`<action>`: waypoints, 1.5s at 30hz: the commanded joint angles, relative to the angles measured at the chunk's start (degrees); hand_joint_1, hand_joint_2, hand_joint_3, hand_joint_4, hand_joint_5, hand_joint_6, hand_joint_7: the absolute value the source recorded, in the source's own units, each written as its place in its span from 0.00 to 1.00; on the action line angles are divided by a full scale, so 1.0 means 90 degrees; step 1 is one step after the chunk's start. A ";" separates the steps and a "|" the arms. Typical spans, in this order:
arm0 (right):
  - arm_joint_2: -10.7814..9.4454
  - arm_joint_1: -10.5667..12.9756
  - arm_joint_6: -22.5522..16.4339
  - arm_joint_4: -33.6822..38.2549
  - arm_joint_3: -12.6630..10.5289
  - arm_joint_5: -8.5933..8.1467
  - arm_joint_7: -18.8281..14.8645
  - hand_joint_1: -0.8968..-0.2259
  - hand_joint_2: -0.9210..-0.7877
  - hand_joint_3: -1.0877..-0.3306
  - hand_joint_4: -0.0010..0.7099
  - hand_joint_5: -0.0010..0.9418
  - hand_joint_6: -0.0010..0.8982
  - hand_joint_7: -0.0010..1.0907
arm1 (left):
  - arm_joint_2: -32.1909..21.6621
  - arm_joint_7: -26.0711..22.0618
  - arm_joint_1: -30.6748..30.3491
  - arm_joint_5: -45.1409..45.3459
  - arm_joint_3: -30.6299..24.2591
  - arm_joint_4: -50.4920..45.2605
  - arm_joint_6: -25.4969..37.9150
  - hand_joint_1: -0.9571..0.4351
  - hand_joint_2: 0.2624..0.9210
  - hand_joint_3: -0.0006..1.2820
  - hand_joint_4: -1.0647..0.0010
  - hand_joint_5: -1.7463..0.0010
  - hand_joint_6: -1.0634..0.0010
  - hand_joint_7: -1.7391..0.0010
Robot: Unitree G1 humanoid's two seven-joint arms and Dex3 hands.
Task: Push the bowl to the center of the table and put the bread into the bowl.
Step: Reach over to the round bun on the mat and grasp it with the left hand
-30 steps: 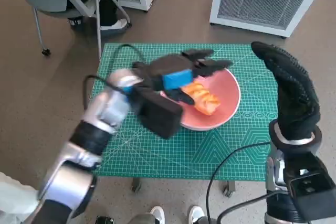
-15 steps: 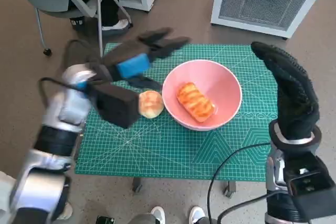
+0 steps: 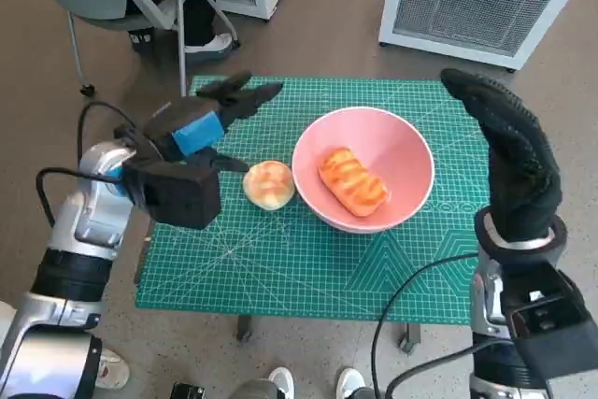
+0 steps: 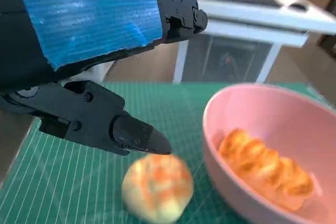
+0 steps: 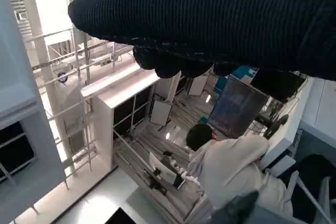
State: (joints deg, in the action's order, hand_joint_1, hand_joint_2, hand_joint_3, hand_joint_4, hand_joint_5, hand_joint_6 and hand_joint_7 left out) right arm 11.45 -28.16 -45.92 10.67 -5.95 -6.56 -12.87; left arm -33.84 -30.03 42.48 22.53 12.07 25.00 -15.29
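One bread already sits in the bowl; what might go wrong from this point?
The round bread roll lies on the mat beside the pink bowl, so a poor grasp may shove it against the rim. The open left hand hovers behind the roll and could nudge it away. The long bread fills the bowl's middle.

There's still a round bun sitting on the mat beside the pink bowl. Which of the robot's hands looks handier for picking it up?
Probably the left. The left hand hovers open just beside the round bun, which lies on the mat against the pink bowl. The right hand is raised at the table's far side, with the bowl between it and the bun.
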 commanded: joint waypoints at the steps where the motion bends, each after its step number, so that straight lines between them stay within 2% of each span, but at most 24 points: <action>1: 0.0089 0.0027 0.0012 0.0133 0.0056 -0.0066 -0.0156 0.51 0.00 0.51 0.44 0.01 0.00 0.65 | 0.0037 -0.0028 -0.0058 0.0062 0.0125 0.0197 0.0129 0.51 0.95 0.00 0.91 1.00 0.80 0.99; 14: 0.0114 0.0009 0.0043 0.0120 0.0100 -0.0215 -0.0348 0.49 0.00 0.51 0.44 0.01 0.00 0.65 | 0.0359 0.0190 0.0069 0.0570 0.0670 0.1014 0.0485 0.49 0.97 0.00 0.91 1.00 0.81 1.00; 24: 0.0188 0.0037 0.0051 0.0102 0.0095 -0.0345 -0.0464 0.49 0.00 0.51 0.44 0.00 0.00 0.65 | 0.0746 0.0344 0.0410 0.0930 0.1066 0.1937 0.0749 0.47 0.99 0.01 0.92 1.00 0.82 1.00; 34: 0.0188 0.0056 0.0059 0.0084 0.0081 -0.0341 -0.0499 0.49 0.00 0.51 0.44 0.00 0.00 0.65 | 0.1276 0.0514 0.0825 0.1172 0.1427 0.3049 0.1008 0.45 1.00 0.02 0.91 1.00 0.83 1.00; 41: 0.0170 0.0058 0.0065 0.0077 0.0098 -0.0313 -0.0490 0.49 0.00 0.51 0.44 0.00 0.00 0.65 | 0.1662 0.0643 0.1054 0.1213 0.1570 0.3736 0.1120 0.45 1.00 0.04 0.89 0.99 0.80 0.99; 45: 0.0164 0.0052 0.0058 0.0088 0.0103 -0.0309 -0.0489 0.49 0.00 0.51 0.44 0.00 0.00 0.65 | 0.1806 0.0824 0.1113 0.1160 0.1560 0.4014 0.1057 0.48 1.00 0.04 0.84 0.98 0.72 0.97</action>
State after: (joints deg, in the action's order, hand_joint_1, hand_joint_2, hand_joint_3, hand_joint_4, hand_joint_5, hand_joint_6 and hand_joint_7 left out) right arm 12.87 -28.32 -45.79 11.19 -5.25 -8.94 -16.74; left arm -19.13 -23.34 52.42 33.04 25.68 58.96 -5.49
